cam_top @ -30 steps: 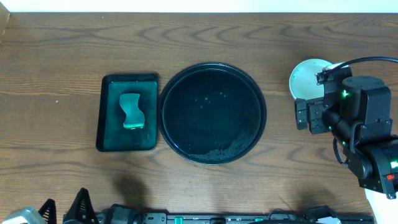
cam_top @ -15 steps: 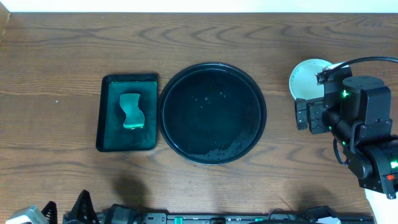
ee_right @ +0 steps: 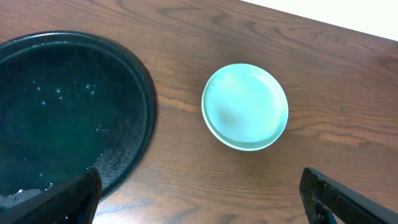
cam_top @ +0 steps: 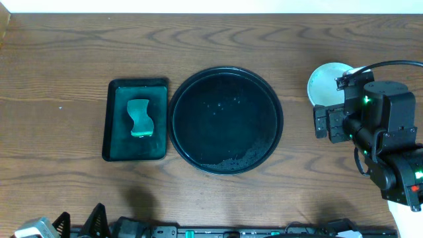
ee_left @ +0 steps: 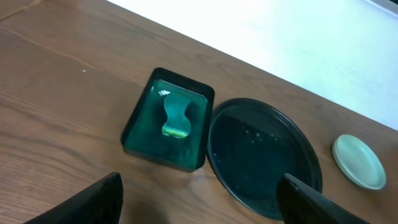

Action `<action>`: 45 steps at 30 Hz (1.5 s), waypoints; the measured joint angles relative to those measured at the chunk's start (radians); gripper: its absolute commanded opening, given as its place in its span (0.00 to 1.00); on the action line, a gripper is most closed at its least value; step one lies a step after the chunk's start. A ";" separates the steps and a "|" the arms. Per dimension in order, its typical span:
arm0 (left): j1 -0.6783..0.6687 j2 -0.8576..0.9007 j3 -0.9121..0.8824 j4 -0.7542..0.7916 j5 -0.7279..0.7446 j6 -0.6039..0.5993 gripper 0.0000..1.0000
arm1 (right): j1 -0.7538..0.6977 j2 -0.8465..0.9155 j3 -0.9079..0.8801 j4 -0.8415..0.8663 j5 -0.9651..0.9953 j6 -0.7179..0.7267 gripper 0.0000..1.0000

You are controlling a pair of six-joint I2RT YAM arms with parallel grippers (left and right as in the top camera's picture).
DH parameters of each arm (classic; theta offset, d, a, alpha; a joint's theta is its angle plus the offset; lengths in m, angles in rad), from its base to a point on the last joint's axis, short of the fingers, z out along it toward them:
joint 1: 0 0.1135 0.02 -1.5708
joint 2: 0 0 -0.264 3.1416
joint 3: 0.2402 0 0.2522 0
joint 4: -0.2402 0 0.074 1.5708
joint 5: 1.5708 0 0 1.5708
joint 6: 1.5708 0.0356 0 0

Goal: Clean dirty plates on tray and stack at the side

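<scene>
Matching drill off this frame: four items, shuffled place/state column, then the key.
Things:
1. green sponge
2. round black tray
3. plates
4. rectangular green tray

Place or state:
a. on the tabletop, right of the round tray
b. holds no plates
c. lying in the rectangular tray
d. just left of the round tray

Pairs: 1-c, 2-b, 3-a, 4-d

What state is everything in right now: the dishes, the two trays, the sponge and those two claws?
black tray: no plates on it, whitish specks near one edge.
plates: stacked on the bare table beside the black tray, looking clean; count unclear.
sponge: lying flat in the green tray, nothing touching it.
green tray: holds only the sponge.
left claw: open, holding nothing.
right claw: open, holding nothing.
</scene>
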 measured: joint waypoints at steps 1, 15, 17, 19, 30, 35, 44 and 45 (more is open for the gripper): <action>0.000 0.000 0.000 0.001 0.002 0.000 0.79 | 0.000 0.000 0.000 0.000 0.000 0.000 0.99; 0.000 0.000 -0.033 0.194 -0.043 0.135 0.79 | 0.000 0.000 0.000 -0.003 0.000 0.000 0.99; 0.000 0.000 -0.048 0.242 -0.044 0.155 0.79 | 0.000 0.000 0.000 -0.003 0.000 0.000 0.99; 0.002 0.000 -0.068 0.299 -0.045 0.175 0.79 | 0.000 0.000 0.000 -0.003 0.000 0.000 0.99; 0.147 -0.076 -0.401 0.814 0.002 0.248 0.79 | 0.000 0.000 0.000 -0.003 0.000 0.000 0.99; 0.158 -0.222 -0.635 1.051 0.039 0.258 0.79 | 0.000 0.000 0.000 -0.003 0.000 0.000 0.99; 0.179 -0.251 -0.940 1.420 0.096 0.263 0.79 | 0.000 0.000 0.000 -0.003 0.000 0.000 0.99; 0.182 -0.251 -0.973 1.455 0.098 0.263 0.79 | 0.000 0.000 0.000 -0.003 0.000 0.000 0.99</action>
